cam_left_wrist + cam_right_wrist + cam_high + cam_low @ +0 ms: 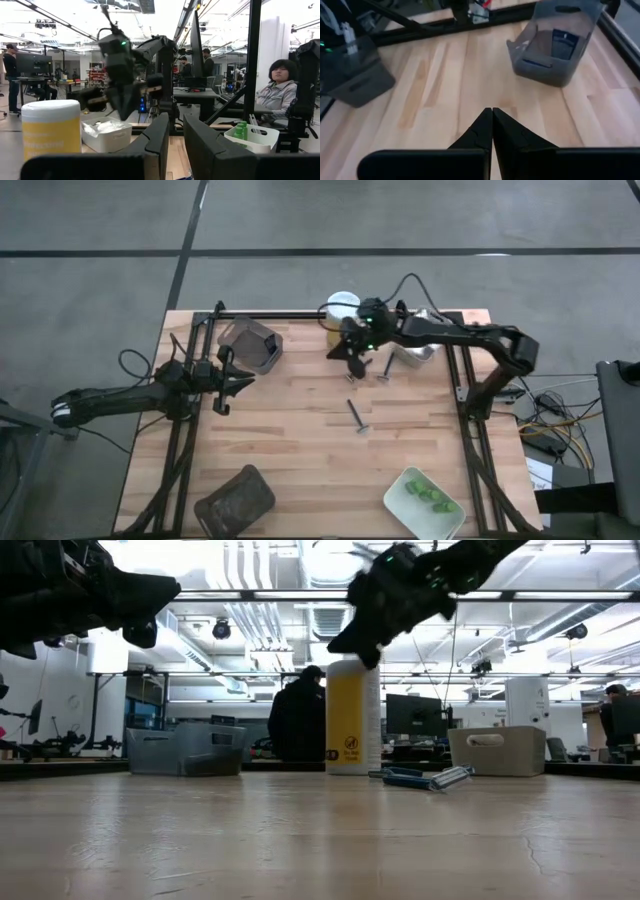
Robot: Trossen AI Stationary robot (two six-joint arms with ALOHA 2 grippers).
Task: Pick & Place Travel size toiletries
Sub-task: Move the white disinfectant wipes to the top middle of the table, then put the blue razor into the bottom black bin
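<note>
Hovering empty above the table, right hand (492, 116) fully closed.

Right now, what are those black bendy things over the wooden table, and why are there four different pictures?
They are two robot arms, each ending in a two-finger hand. One picture looks straight down from above, one looks across from table height, and the other two come from small cameras on each arm's wrist.

The left hand hovers at the table's left side, its fingers a little apart, holding nothing. The right hand is up near the far edge, fingers pressed shut, also empty.

On the wooden table stand a yellow bottle with a white cap, and three razors lie near the middle. There are also two dark trays, a pale tray with white packets, and another pale tray holding green pieces. People in the room behind are just watching or working.
</note>
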